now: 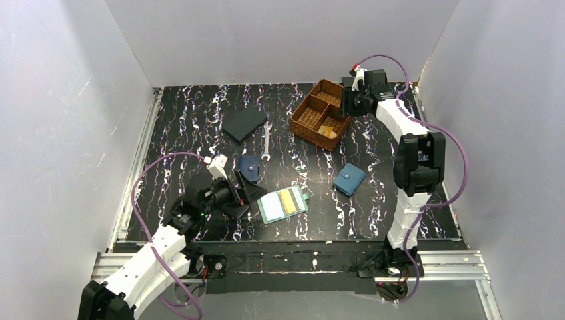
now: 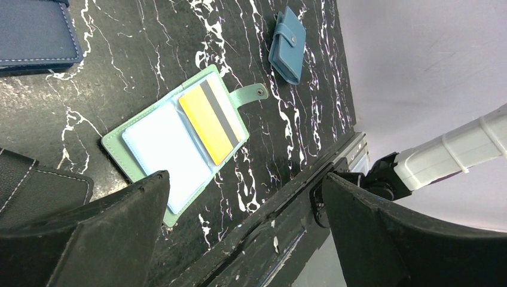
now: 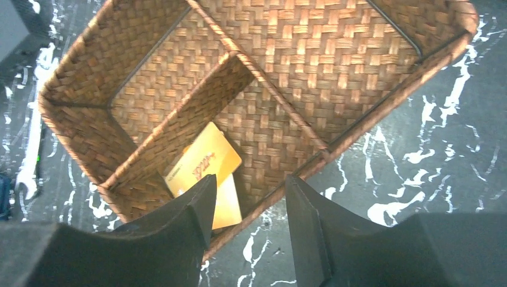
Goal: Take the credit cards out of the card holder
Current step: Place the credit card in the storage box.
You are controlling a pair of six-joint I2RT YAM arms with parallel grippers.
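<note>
The right claw is held apart, empty, over the basket; a tan-golden card is seen inside. The left claw is spread wide near the opened card holder.

On my left wrist camera the left gripper has its jaws spread wide and empty. Past them the mint-green card holder lies open on the black marbled table, with a yellow card bearing a dark stripe tucked in one pocket. A blue wallet lies snapped closed farther off. A navy wallet sits in the frame's top left corner.
</note>
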